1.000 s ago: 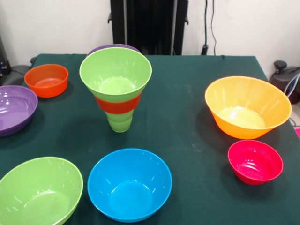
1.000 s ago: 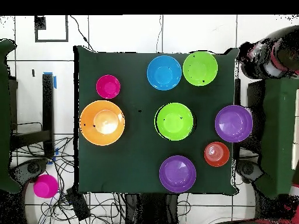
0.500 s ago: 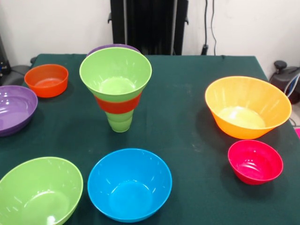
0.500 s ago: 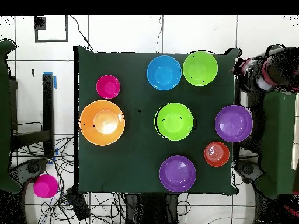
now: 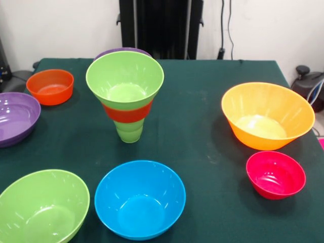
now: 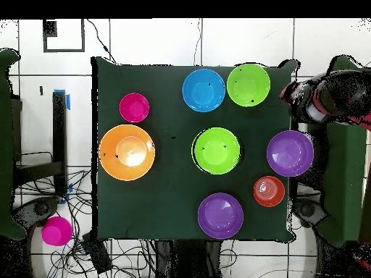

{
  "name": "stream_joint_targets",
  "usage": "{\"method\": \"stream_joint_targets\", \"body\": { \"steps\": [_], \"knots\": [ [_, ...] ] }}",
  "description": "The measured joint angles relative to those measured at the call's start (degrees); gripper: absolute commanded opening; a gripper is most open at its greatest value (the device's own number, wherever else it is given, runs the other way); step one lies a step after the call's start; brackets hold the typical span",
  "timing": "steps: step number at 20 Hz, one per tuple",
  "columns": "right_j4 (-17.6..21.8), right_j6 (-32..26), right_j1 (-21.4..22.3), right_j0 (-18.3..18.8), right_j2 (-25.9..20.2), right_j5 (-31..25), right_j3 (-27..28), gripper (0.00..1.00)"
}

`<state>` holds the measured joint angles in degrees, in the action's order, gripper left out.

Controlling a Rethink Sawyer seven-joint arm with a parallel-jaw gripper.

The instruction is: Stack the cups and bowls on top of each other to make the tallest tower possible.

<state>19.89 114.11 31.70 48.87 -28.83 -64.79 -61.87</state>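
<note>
Tower (image 5: 125,96) is standing upper left of centre in the front view: light-green cup (image 5: 129,130) at the bottom, orange-red bowl (image 5: 127,112) nested in it, lime bowl (image 5: 124,78) flaring on top. From overhead only the lime rim (image 6: 217,150) is showing, mid-table.

Loose bowls are sitting apart on the green table (image 5: 202,147):
- blue (image 5: 139,199) at bottom centre, another lime one (image 5: 42,207) beside it at bottom left
- big orange (image 5: 267,115) at right, pink-red (image 5: 276,174) just below it
- purple (image 5: 15,117) at the left edge, small orange-red (image 5: 50,86) above it
- second purple (image 5: 121,51) peeking out behind the tower

Arm (image 6: 330,98) is showing at the right edge of the overhead view, off the table near the lime and purple bowls. Can't tell the gripper's state, though it isn't holding anything; it's a dark red-black blob. Front view isn't showing it at all.

A pink bowl (image 6: 56,231) is lying on the floor, lower left overhead.
</note>
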Motion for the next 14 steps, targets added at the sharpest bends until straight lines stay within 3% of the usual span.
{"method": "stream_joint_targets", "body": {
  "steps": [8, 14],
  "knots": [
    [-0.2, 0.0, 5.5, 3.4, 0.0, 8.0, -11.6, 1.00],
    [-0.2, 0.0, 13.2, 10.8, -0.1, 13.3, -24.5, 1.00]
  ]
}}
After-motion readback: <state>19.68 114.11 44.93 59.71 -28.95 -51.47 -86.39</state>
